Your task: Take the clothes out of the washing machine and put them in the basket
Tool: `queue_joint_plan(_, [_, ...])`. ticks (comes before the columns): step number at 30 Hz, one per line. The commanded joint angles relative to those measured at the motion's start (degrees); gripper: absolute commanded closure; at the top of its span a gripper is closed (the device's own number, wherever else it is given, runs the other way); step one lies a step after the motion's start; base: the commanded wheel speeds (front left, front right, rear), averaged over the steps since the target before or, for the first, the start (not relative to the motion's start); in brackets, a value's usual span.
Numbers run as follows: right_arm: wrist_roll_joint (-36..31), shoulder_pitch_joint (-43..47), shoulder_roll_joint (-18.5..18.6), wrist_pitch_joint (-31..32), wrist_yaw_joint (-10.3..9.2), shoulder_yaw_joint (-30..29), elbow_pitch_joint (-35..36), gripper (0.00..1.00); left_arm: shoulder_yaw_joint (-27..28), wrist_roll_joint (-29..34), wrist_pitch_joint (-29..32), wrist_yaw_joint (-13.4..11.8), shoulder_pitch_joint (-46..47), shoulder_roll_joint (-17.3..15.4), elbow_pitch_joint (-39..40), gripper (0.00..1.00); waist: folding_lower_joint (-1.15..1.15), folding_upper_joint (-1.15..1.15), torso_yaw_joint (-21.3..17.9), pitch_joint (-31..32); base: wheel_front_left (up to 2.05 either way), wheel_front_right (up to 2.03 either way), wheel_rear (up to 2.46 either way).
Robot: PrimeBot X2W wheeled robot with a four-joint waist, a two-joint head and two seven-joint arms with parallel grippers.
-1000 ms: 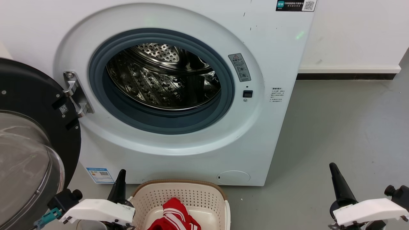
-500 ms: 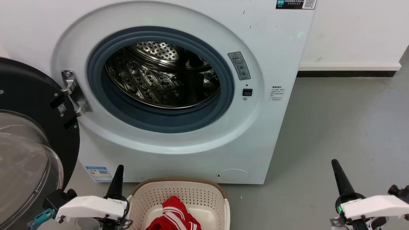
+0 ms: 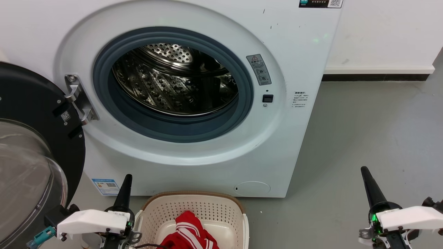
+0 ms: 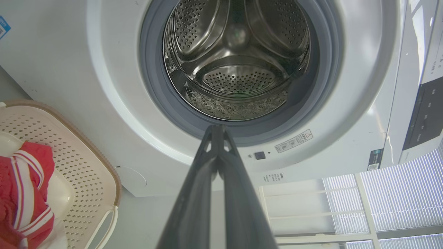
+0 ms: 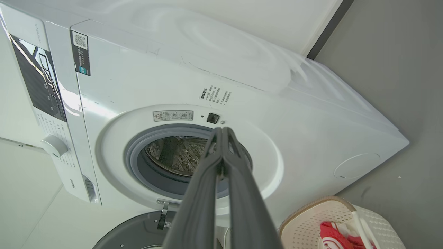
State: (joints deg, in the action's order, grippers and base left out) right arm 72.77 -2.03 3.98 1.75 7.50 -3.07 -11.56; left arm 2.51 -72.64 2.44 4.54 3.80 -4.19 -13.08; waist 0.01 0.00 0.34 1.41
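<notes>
Now red-striped clothes (image 3: 188,230) lie in the cream perforated plastic basket (image 3: 207,209) just right of the left tool (image 3: 126,181); it and the right tool (image 3: 366,174) are pressed together, empty.

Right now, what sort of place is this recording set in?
Probably a laundry area: a large white front-loading washing machine, a cream perforated plastic basket holding red striped clothes, on a grey floor.

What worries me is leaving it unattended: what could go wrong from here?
1. The open door stands right beside the left claw; swinging that arm outward could hit its glass.
2. The basket sits close before the washing machine, clothes inside; rolling forward could shove or tip it.
</notes>
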Motion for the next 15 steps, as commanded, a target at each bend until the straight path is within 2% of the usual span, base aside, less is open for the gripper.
queue_joint_plan(1, [1.80, -1.40, 0.34, 0.35, 0.00, -0.23, -0.05, 1.00, 0.59, -1.63, 0.48, 0.60, 1.11, 0.18, 0.10, 1.00, 0.00, 0.00, -0.01, -0.07, 0.00, 0.00, 0.00])
queue_joint_plan(15, [8.41, -2.46, 0.23, 1.55, -0.01, -0.87, -0.88, 1.00, 1.82, -7.91, 1.79, 1.46, 1.86, 0.53, -0.29, 1.00, -0.01, 0.00, -0.11, -0.53, 0.00, 0.00, 0.00])
